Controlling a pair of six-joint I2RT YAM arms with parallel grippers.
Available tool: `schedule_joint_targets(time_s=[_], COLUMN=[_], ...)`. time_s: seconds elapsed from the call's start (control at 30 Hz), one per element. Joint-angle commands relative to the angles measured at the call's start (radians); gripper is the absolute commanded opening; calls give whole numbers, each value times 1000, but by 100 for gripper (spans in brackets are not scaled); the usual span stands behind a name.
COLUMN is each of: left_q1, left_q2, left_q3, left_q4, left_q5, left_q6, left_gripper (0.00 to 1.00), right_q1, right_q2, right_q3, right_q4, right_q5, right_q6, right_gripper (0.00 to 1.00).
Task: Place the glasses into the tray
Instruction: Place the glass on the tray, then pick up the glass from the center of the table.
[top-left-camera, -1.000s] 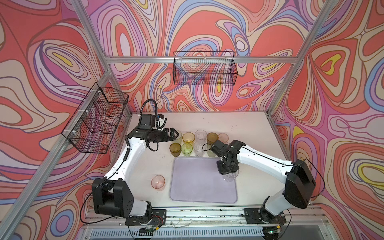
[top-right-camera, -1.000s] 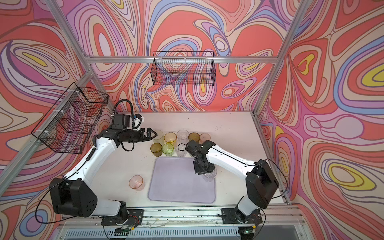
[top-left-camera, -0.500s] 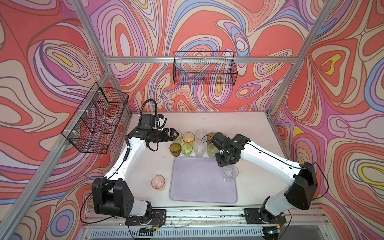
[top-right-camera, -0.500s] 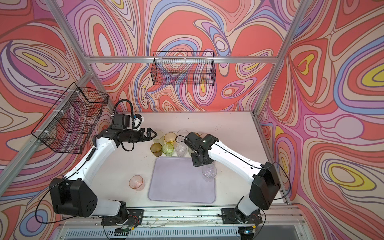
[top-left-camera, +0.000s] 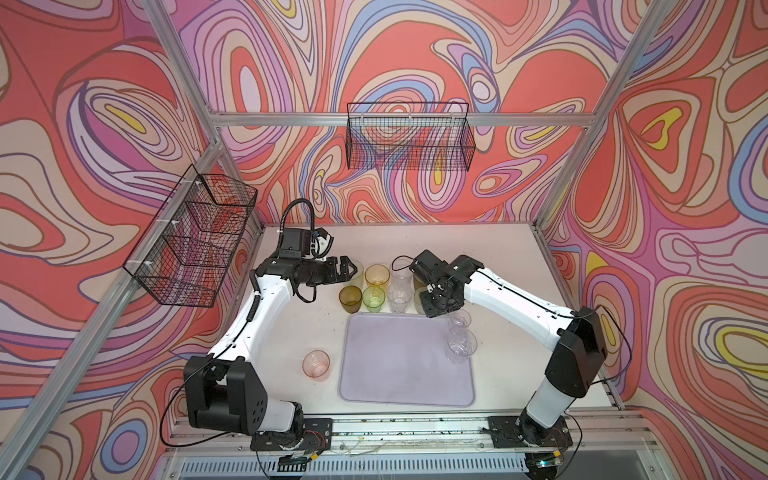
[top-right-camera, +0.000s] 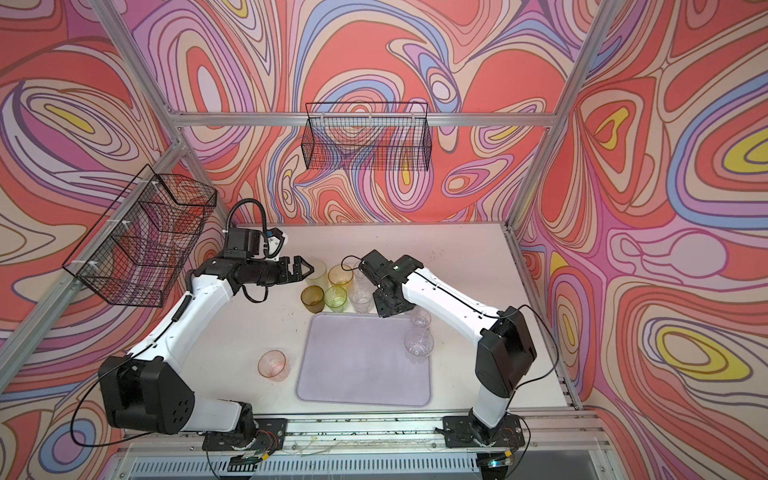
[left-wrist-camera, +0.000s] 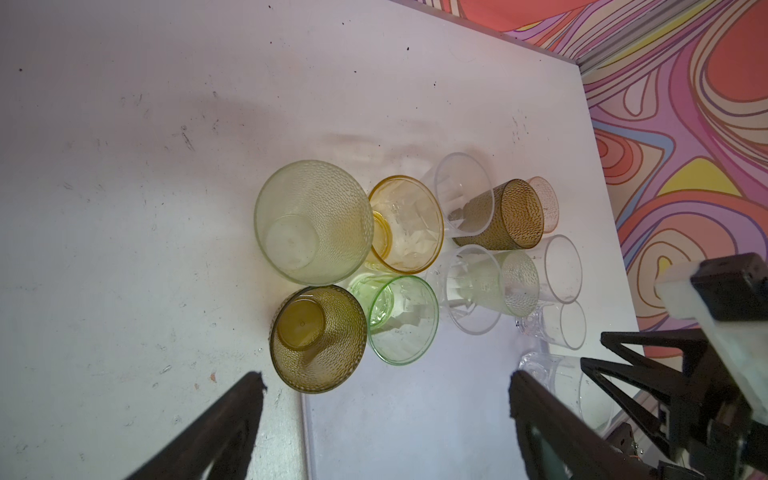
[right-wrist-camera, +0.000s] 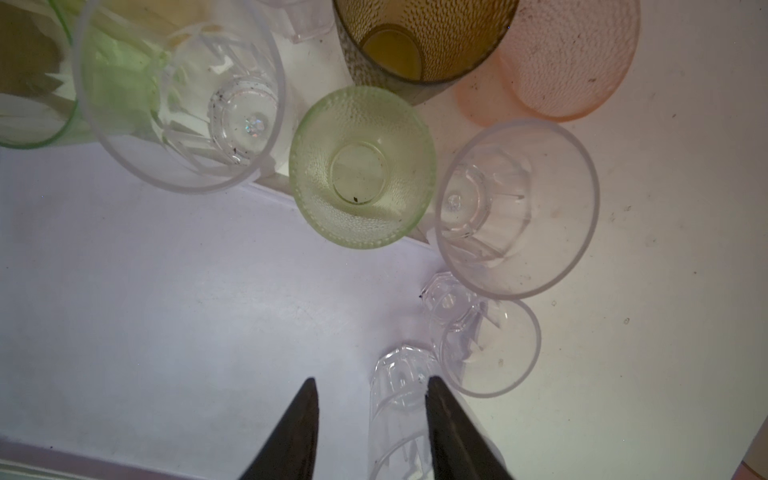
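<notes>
**Glasses crowd the tray's far edge, most yet to go in**
Two clear glasses stand in the tray by its right rim; a pink glass sits left of it. The left gripper is spread wide beside the cluster, the right gripper half open over the far right corner, holding nothing. Light, stiff and slick, the tumblers look tippy; pinching a rim wall, outermost first, seems safest.
</notes>
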Motion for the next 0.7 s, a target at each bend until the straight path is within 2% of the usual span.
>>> schedule_joint_targets(time_s=[0.0,0.3,0.43,0.67], left_q1=[-4,-4,-4,-4], left_q2=[-11,-3,-3,-1], left_q3=[12,14,14,15], left_q4=[-33,-29,-33,-35], left_q5=[-5,2,-1,-3], left_q6=[17,12,13,15], left_gripper=[95,95,95,95], right_q1=[-36,-119,-144,-165], right_q2=[10,34,77,118], right_q3=[18,-2,-4,-1], right_q4=[16,69,92,121], right_q5=[13,-21,-31,-37], right_q6=[-34,-86,-107,-137], right_gripper=[42,36,31,29])
